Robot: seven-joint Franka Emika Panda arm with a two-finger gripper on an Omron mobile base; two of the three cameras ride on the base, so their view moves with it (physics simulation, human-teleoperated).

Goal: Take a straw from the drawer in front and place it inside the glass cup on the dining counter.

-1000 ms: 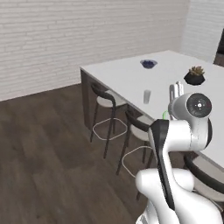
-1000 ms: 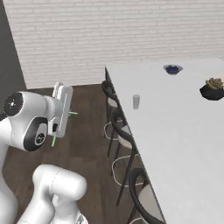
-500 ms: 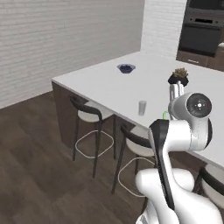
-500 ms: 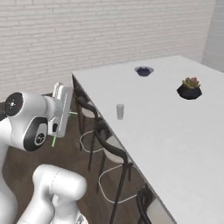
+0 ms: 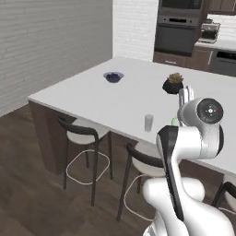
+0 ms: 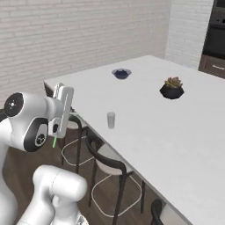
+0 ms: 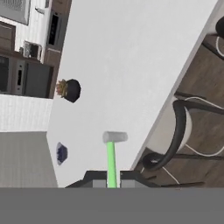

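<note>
The straw [image 7: 111, 164], a thin, smooth, light green tube, is clamped between the fingers of the end effector [image 7: 112, 183]. In the hand view it runs straight out from the fingertips toward the glass cup [image 7: 115, 137]. In the right base view a short green length [image 6: 54, 142] pokes out below the end effector [image 6: 63, 110], which hangs beside the surface's near long edge, off over the floor.

The glass cup [image 6: 111, 120] is a small clear plain cylinder, upright and open-topped, just inside that near long edge of the dining counter [image 6: 176, 132], a broad, flat, matte white surface.

Judging from this, the carry step is in hand, with insertion yet to come. The next move likely calls for bringing the end effector over the rim, turning the straw near upright, and lowering its tip into the mouth; the opening looks narrow and the cup light, so a knock could tip it.

Farther in on the surface sit a dark blue bowl [image 6: 121, 73] and a potted plant [image 6: 172, 88] in a black pot. Dark curved-back stools [image 5: 82, 133] stand along the near edge.
</note>
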